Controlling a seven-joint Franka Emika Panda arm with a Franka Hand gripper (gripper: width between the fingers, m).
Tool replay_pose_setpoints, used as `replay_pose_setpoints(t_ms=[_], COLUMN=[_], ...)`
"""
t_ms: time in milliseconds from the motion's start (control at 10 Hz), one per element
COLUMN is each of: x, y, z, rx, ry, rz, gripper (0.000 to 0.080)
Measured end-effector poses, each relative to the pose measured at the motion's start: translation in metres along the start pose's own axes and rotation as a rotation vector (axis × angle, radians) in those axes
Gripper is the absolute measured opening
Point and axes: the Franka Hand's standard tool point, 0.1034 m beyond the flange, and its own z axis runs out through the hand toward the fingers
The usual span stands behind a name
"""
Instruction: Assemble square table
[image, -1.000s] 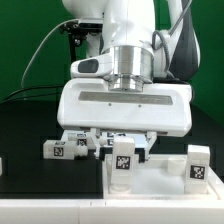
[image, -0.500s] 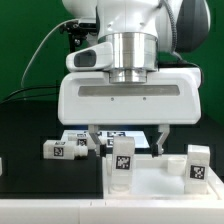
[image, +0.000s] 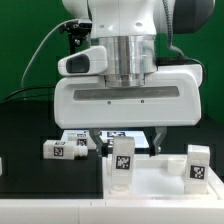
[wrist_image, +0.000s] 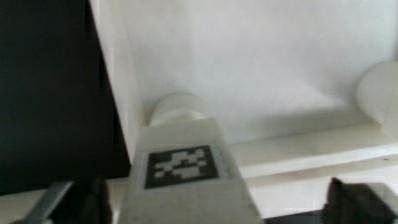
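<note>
Ext cam fronts arm (image: 128, 50), close; wrist cam looks down, closer; both show leg (image: 122, 160).

The black table (image: 25, 125) carries the flat white top (image: 165, 182), near the camera on the exterior view's right. To the exterior view's left of the top, a white leg (image: 54, 150) lies on its side on the bare surface. A second leg (image: 77, 144) lies just beside it, both showing tags.
</note>
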Motion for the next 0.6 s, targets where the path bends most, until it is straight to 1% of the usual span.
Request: replay_pose_setpoints(t_ms=[100,200,400,500,600], x=[-0.0001,0.0,-0.0002,0.0026,0.0037], y=[-0.0002,0.0016,0.0018,0.0022,0.0018], z=[0.0001,0.0002,0.0024,0.0028,0.003], rx=[0.001,-0.001,-0.002,-0.002,0.001], ry=[0.0,0.0,0.002,0.017,0.023], rz=[0.034,0.106,0.243,0.297,0.414], gripper=[0.0386,0.0286,0.0287,0.0287,0.0287])
